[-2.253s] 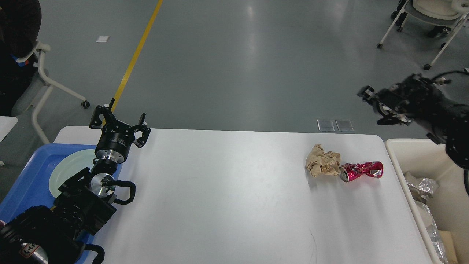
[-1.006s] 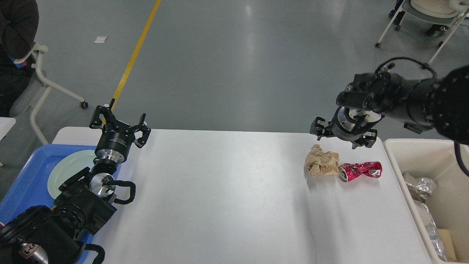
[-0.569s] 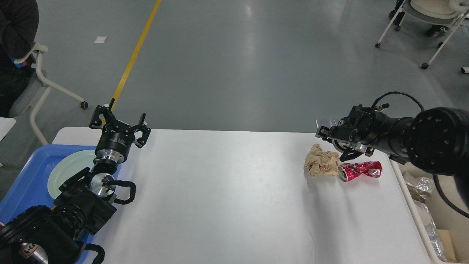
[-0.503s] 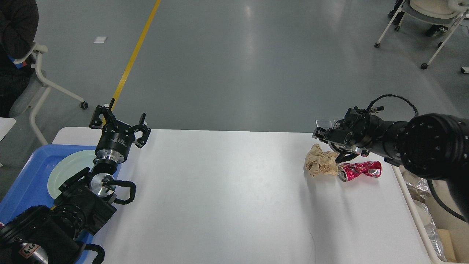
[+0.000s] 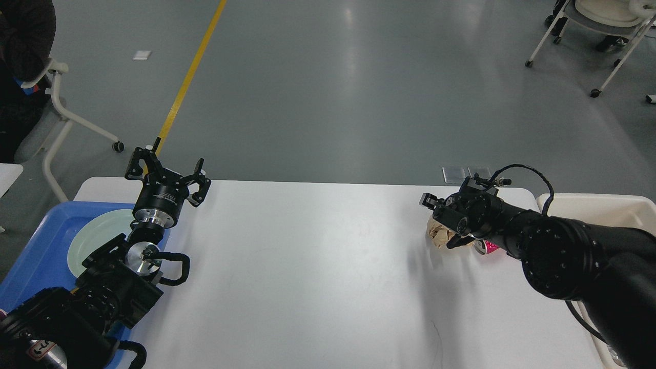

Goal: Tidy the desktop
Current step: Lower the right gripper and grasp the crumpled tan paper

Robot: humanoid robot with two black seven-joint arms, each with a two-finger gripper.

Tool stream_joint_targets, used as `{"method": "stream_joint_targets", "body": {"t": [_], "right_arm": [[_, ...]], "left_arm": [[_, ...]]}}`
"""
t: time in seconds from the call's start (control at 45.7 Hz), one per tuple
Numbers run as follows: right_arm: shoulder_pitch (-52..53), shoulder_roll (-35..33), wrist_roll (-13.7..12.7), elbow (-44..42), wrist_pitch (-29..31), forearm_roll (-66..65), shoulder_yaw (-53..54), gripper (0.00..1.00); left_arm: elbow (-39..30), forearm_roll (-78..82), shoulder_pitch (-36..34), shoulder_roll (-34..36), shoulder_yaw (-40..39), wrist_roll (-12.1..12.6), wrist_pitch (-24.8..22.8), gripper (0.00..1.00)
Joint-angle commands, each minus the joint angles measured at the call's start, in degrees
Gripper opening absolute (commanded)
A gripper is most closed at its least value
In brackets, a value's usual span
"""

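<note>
A blue tray (image 5: 36, 256) sits at the left end of the desktop (image 5: 307, 266), holding a pale green plate (image 5: 100, 238) that the left arm partly covers. At the right end a cream bin (image 5: 594, 205) stands just beside the table edge, mostly hidden behind the right arm. Beyond the far edge lie grey floor, a yellow line (image 5: 187, 82) and wheeled chairs (image 5: 66, 118) at both upper corners.

A crumpled ball of brown paper (image 5: 439, 233) lies near the right end of the desktop, with a crushed red can (image 5: 487, 247) just beside it; the right arm blocks most of both (only a sliver of the can shows). The right gripper (image 5: 439, 221) is down at the paper, one finger at its far side and one at its near side, but whether the fingers press it or only bracket it cannot be told. The left gripper (image 5: 165, 173) hangs above the far left corner of the desktop, fingers spread wide and holding nothing.

The desktop is a wide, smooth white rectangle with rounded corners, bare across its middle, with a faint dark scratch (image 5: 438, 338) near the front edge.
</note>
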Motion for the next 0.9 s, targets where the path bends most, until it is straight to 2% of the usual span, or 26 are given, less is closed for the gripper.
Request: {"method": "stream_joint_targets", "body": {"t": [0.0, 0.219, 0.284, 0.459, 0.569, 0.656, 0.744, 0.875], "right_arm": [[-1.5, 0.5, 0.2, -0.6, 0.0, -0.1, 0.0, 1.0], [-3.3, 1.5, 0.3, -0.7, -1.9, -0.1, 0.0, 0.99], [-3.5, 1.7, 0.3, -0.6, -4.2, -0.2, 0.0, 0.87], [-4.2, 1.9, 0.3, -0.6, -6.1, -0.2, 0.1, 0.63], [-4.6, 2.1, 0.3, -0.5, -6.1, -0.2, 0.2, 0.38], [-5.4, 2.2, 0.3, -0.5, -6.1, -0.2, 0.1, 0.23], [-5.4, 2.3, 0.3, -0.4, -6.1, 0.0, 0.3, 0.0], [-5.3, 2.3, 0.3, 0.2, -6.0, 0.1, 0.4, 0.0]], "left_arm": [[0.0, 0.0, 0.0, -0.1, 0.0, 0.0, 0.0, 0.97], [0.0, 0.0, 0.1, -0.1, 0.0, 0.0, 0.0, 0.97], [0.0, 0.0, 0.0, 0.0, 0.0, 0.0, 0.0, 0.97], [0.0, 0.0, 0.1, 0.0, 0.0, 0.0, 0.1, 0.97], [0.0, 0.0, 0.0, 0.0, 0.0, 0.0, 0.0, 0.97], [0.0, 0.0, 0.1, -0.1, 0.0, 0.0, 0.0, 0.97], [0.0, 0.0, 0.0, 0.0, 0.0, 0.0, 0.1, 0.97], [0.0, 0.0, 0.1, 0.0, 0.0, 0.0, 0.1, 0.97]]}}
